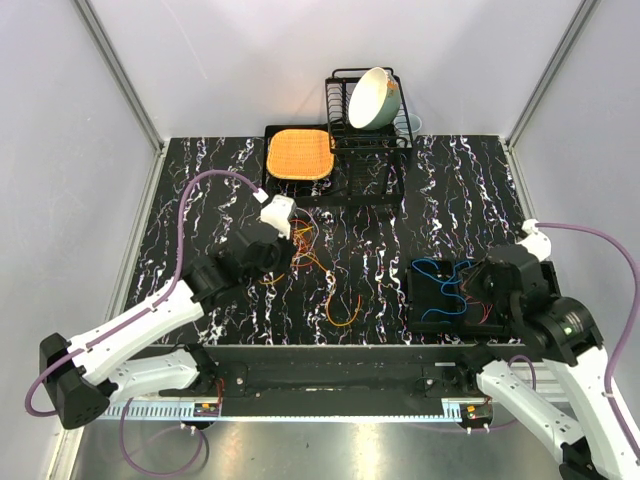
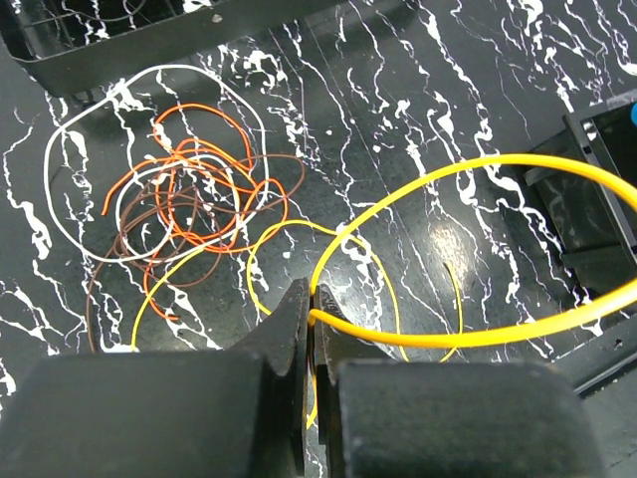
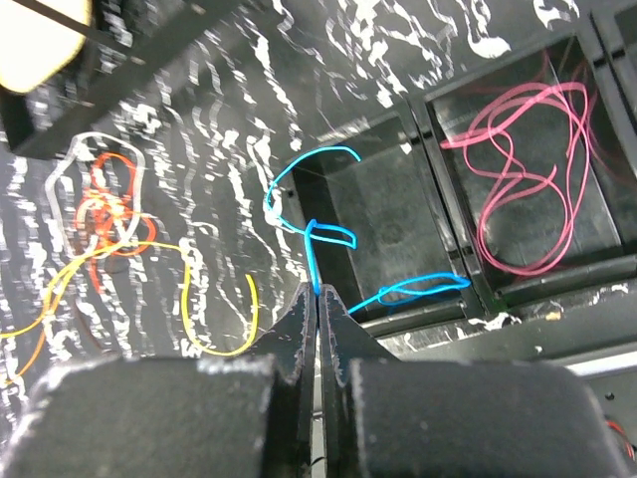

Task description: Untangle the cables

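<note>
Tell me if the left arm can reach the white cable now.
Probably within reach: the white cable lies in the open just ahead of the left gripper. But its jaws are shut on the yellow cable.

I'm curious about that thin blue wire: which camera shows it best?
The right wrist view: the blue cable sits mid-frame, pinched in the shut right gripper, looping over a black tray. The top view shows only a small squiggle; the left wrist view shows almost nothing of it.

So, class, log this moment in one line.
left jaws: shut on yellow cable | right jaws: shut on blue cable | orange-brown tangle: free | pink cable: in tray
</note>
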